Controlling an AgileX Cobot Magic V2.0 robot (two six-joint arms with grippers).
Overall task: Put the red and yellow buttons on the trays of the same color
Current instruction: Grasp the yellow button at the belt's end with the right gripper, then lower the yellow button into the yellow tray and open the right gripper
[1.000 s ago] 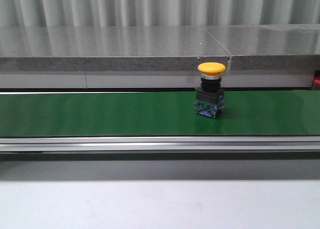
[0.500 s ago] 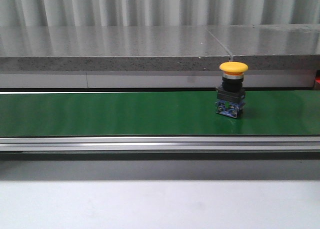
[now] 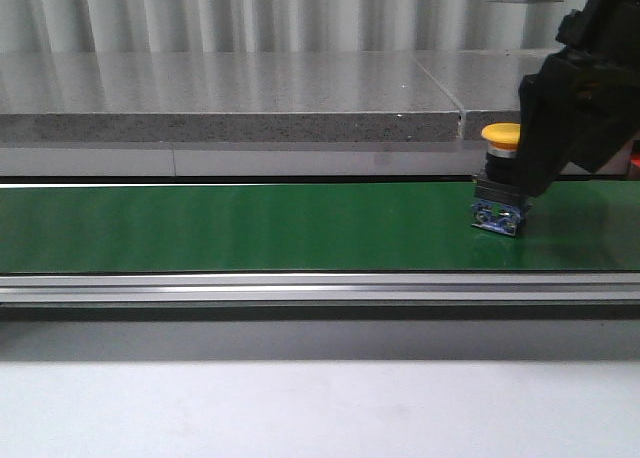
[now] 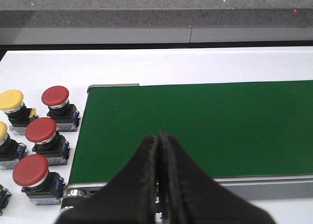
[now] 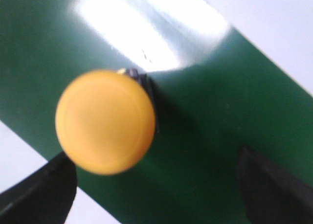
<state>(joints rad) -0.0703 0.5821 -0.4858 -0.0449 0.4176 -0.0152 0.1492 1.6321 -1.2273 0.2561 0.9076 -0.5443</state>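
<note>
The yellow button [image 3: 500, 133] stands upright on the green belt [image 3: 250, 226], far to the robot's right side, partly hidden in the front view by the right gripper [image 5: 156, 194]. From the right wrist camera its yellow cap sits between the two fingertips [image 5: 41, 192], which are spread wide and touch nothing. The left gripper [image 4: 158, 150] hovers over the belt's near end, fingers pressed together and empty — beside that end, red buttons [image 4: 40, 130] and two more yellow ones [image 4: 11, 100] stand on the white table [image 4: 195, 65].
</note>
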